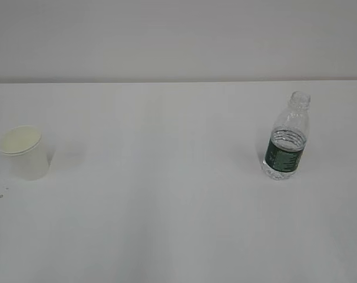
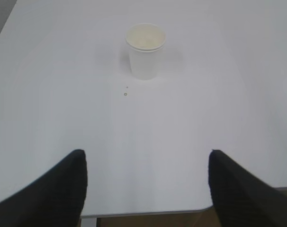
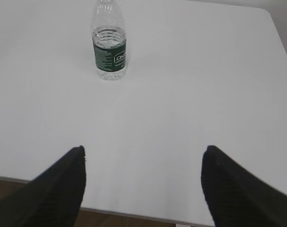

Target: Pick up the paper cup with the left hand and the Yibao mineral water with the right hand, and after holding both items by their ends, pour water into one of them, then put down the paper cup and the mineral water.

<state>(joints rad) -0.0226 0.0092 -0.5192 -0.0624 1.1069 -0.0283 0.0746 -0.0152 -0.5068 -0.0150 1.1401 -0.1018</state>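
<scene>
- Nearest to you in the left wrist view, the left hand (image 2: 146, 189) hangs over the near edge of the white table (image 2: 148, 142), its two black fingers (image 2: 58, 189) spread wide apart with nothing between them.
- In the right wrist view, the right hand (image 3: 143, 189) sits the same way above that table edge, fingers (image 3: 233, 189) wide apart and empty.
- Farther onto the table, you see two tiny dark specks (image 2: 125, 93) just short of the paper cup.
- The paper cup (image 2: 145, 51) stands upright beyond the specks, well away from the left hand.
- The Yibao mineral water (image 3: 109, 45) stands upright and capless, partly filled, far to the right of the paper cup (image 1: 24, 152) and well clear of the right hand.
</scene>
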